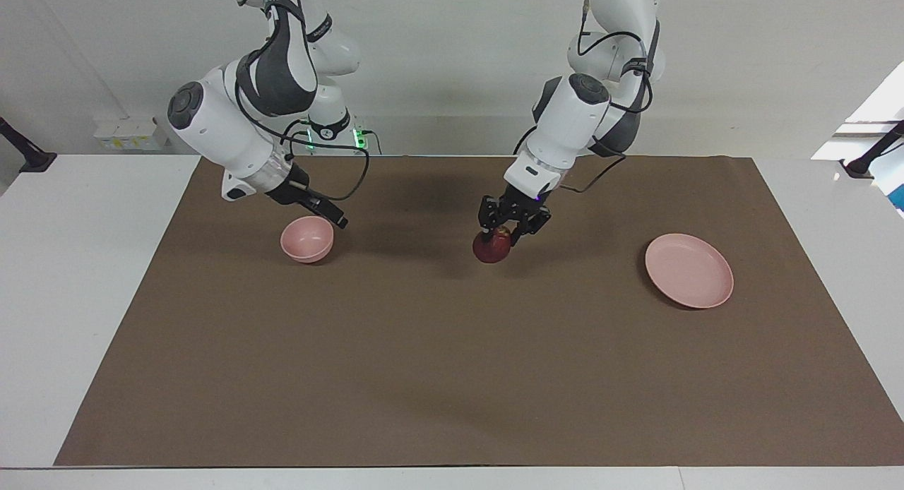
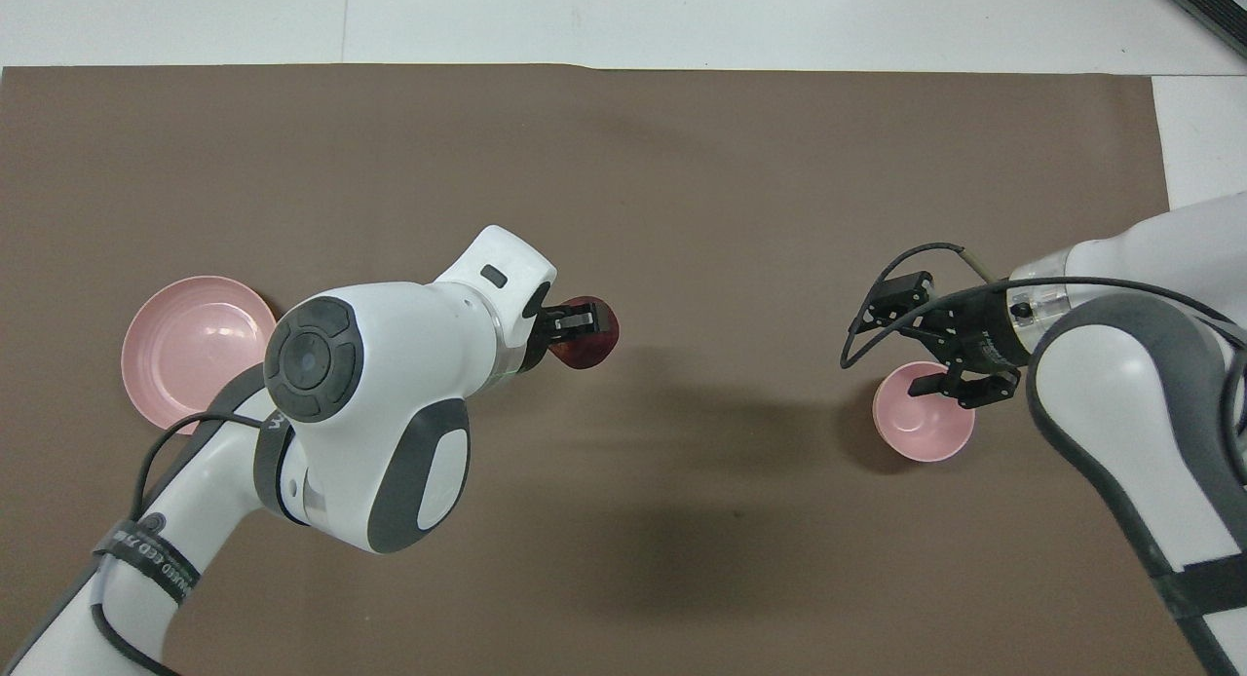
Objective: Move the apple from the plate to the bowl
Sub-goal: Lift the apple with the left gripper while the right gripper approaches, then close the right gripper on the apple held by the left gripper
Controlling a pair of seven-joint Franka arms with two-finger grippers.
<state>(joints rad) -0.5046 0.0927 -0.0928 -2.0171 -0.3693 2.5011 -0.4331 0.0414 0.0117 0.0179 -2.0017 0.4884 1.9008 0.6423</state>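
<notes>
The apple (image 1: 492, 248) is small and dark red with a yellowish patch at its top; it sits clamped between the fingers of the left hand (image 1: 506, 233), over the brown-covered surface (image 1: 452, 363) about midway between plate and bowl; the plate (image 1: 688, 270) is wide, flat and pale pink, bare, lying toward the left arm's end; the bowl (image 1: 307, 238) is small, deep and pale pink, upright and bare inside, toward the right arm's end.

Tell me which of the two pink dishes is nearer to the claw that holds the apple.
The wide flat plate. The left claw, shut on the apple, hangs between both dishes, slightly closer to it than to the small deep bowl.
</notes>
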